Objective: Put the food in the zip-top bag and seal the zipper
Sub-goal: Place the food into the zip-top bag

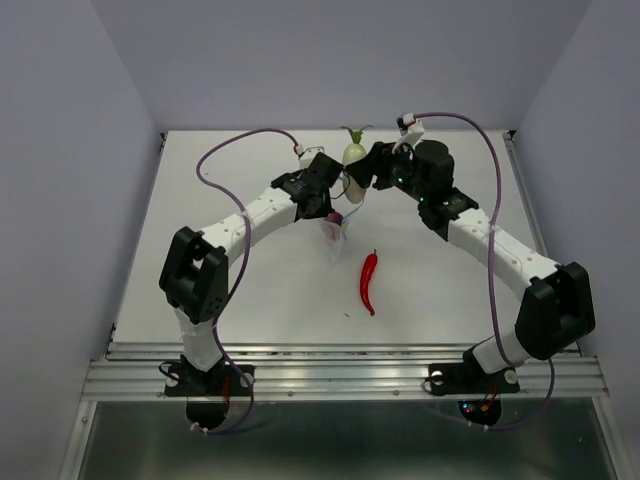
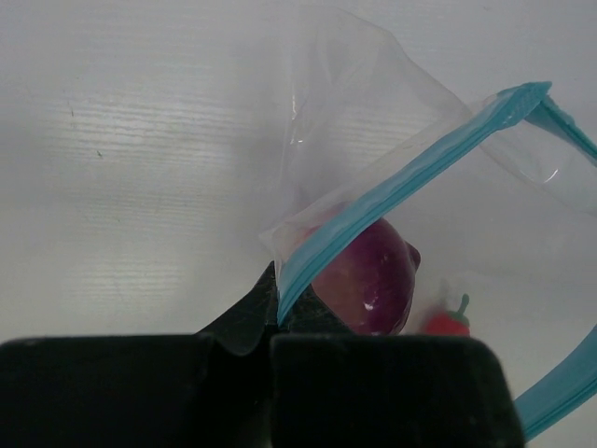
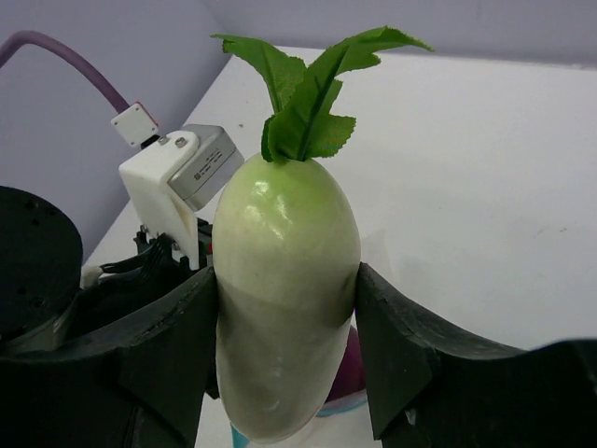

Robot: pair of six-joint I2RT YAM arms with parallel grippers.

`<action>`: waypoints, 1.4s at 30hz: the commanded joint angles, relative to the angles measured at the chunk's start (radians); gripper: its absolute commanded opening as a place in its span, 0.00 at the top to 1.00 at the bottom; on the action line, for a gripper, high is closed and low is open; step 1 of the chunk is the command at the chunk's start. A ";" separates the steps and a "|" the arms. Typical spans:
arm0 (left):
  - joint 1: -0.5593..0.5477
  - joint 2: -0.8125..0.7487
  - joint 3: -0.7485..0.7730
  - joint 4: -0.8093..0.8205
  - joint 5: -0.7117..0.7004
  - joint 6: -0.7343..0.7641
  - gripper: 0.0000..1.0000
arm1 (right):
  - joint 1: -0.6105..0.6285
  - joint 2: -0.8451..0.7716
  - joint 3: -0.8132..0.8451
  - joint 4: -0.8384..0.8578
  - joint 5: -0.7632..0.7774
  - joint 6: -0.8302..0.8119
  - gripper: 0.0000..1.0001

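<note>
Left gripper: jaws are pressing together, pinching the bag at its zipper; the pinched edge is standing up above the table and the mouth is gaping open. Onion: is showing through the clear plastic just behind the pinched strip, inside the bag as far as can be told. Right gripper: is clamping the radish by its lower body, one finger on each side, leaves pointing away from the fingers; in the top view it is hanging over the far middle of the table, just beside the bag. Chili: is lying loose on the table, nearer the arm bases, apart from both grippers.
</note>
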 commanded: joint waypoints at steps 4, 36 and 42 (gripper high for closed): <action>0.002 -0.044 0.046 0.002 0.018 -0.047 1.00 | 0.085 0.091 -0.011 0.227 0.108 -0.024 0.64; 0.032 -0.079 -0.006 0.037 0.055 -0.202 1.00 | 0.182 -0.033 -0.298 0.161 0.141 -0.072 0.53; 0.031 -0.110 -0.060 0.109 0.111 -0.165 1.00 | 0.191 0.005 -0.279 0.175 0.197 -0.053 0.51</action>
